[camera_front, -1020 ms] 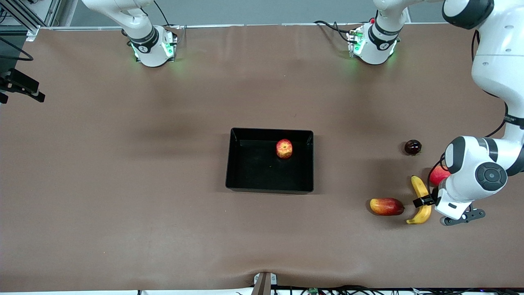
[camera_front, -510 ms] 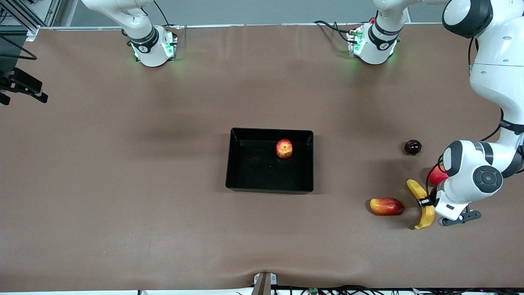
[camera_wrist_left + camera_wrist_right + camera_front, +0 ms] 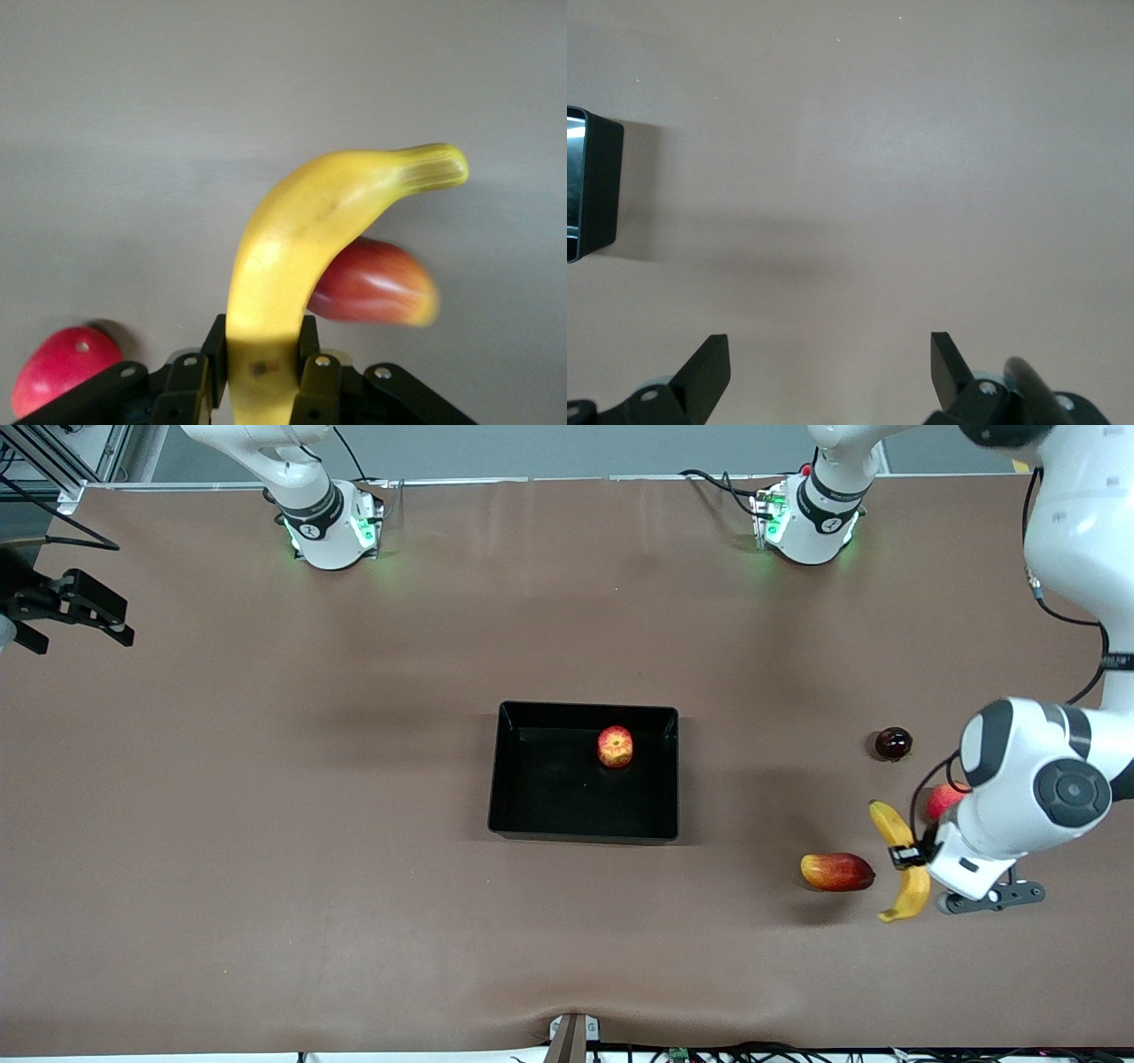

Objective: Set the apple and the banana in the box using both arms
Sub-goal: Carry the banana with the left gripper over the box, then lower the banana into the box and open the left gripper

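— What did the left pincer (image 3: 911, 856) hold?
— It was closed on the banana (image 3: 900, 858), lifted over the desk (image 3: 266, 824) beside the mango (image 3: 836, 871), near the red fruit (image 3: 62, 370).
— And the right pincer (image 3: 830, 367)?
— Wide open, holding nothing, over bare desk at the right arm's end.
— The apple (image 3: 615, 746)?
— It lay inside the black box (image 3: 508, 779) at the desk's middle.
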Available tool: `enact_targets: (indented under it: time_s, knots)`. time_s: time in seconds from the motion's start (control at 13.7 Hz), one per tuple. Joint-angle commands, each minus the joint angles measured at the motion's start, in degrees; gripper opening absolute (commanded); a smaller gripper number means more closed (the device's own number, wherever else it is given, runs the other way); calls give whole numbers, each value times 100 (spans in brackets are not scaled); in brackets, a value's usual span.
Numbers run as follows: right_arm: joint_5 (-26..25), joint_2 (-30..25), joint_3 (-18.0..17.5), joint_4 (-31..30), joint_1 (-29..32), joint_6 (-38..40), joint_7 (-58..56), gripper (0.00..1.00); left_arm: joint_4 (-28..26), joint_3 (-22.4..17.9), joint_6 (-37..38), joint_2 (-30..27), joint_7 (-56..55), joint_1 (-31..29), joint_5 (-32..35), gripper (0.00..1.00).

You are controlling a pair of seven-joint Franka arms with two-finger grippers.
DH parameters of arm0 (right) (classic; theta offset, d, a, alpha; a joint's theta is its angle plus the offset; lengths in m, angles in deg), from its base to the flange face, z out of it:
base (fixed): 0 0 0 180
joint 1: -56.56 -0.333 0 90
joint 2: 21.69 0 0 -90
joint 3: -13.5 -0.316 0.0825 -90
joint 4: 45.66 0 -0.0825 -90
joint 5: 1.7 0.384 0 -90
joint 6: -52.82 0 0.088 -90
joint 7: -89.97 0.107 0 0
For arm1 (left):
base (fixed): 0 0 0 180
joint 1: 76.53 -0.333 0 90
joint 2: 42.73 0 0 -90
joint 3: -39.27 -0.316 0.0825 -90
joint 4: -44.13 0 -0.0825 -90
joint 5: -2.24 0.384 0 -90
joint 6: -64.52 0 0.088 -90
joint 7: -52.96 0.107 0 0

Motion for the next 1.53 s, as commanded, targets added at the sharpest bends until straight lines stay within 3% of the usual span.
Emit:
enact_targets:
  time_s: [0.0, 0.15, 0.36, 0.58, 0.87, 1.46]
  knots:
    - [-105, -13, -120, 52, 236, 39, 13, 100, -130, 727, 307, -192, -259, 17, 28, 0]
    - [-105, -21, -120, 61, 271, 74, 30, 100, -130, 1194, 360, -131, -943, 218, 10, 0]
    - [-44, -21, -111, 52, 385, 101, 328, 100, -78, 1214, 352, -34, -2095, 1130, -8, 0]
    - [-26, -21, -111, 52, 438, 101, 355, 100, 378, 1179, 282, 317, -2869, 1957, -8, 0]
    - [-26, -21, -120, 61, 420, 145, 364, 100, 731, 889, -68, 766, -3493, 2960, -8, 0]
    - [-17, -13, -128, 61, 385, 145, 364, 100, 740, 265, -1448, 1389, -4084, 3928, -17, 0]
